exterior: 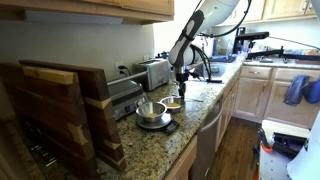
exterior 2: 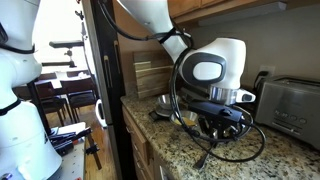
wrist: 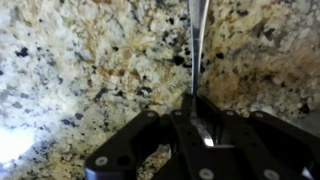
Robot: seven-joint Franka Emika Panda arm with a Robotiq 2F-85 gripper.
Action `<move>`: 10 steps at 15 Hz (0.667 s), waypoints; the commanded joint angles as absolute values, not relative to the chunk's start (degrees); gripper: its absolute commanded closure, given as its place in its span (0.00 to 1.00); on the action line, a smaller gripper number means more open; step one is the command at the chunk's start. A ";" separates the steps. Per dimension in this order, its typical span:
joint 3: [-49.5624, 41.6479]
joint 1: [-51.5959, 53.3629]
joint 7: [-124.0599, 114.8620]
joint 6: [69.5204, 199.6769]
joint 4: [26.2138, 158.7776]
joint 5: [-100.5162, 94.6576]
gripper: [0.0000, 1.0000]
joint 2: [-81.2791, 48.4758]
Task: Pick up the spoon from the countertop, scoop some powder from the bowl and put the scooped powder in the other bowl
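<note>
The hand [wrist: 197, 108] is clamped on the thin handle of the spoon [wrist: 198, 40], low over the speckled countertop [wrist: 90, 70]. The bowl [exterior: 172, 103] stands just beside the other bowl [exterior: 150, 110].

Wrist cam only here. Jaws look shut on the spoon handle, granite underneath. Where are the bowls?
Observer: Both stand right beside the gripper in an exterior view. The small bowl is the nearer one.
Operator: So the spoon goes there first. And the steel one?
Observer: The steel bowl sits on the small bowl's far side from the gripper, towards the wooden boards.
Operator: Anything behind them?
Observer: A toaster stands behind the bowls.
</note>
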State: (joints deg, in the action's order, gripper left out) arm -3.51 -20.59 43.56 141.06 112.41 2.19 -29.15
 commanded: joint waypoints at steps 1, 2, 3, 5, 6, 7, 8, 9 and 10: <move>-2.23 -22.15 46.09 142.54 114.42 3.94 0.95 -28.05; -2.36 -21.95 46.08 142.18 114.63 3.70 0.95 -27.54; -2.28 -21.95 46.49 141.86 114.87 3.64 0.95 -27.00; -2.32 -21.72 46.98 141.61 115.53 3.32 0.95 -25.83; -2.32 -21.58 47.28 141.62 115.95 3.13 0.95 -25.15; -2.31 -21.48 47.46 141.55 116.16 3.08 0.95 -24.68; -2.29 -21.40 47.71 141.57 116.39 3.05 0.95 -24.11; -2.40 -21.20 47.82 141.64 116.55 2.89 0.95 -23.65; -2.52 -21.00 47.92 141.66 116.75 2.75 0.95 -23.03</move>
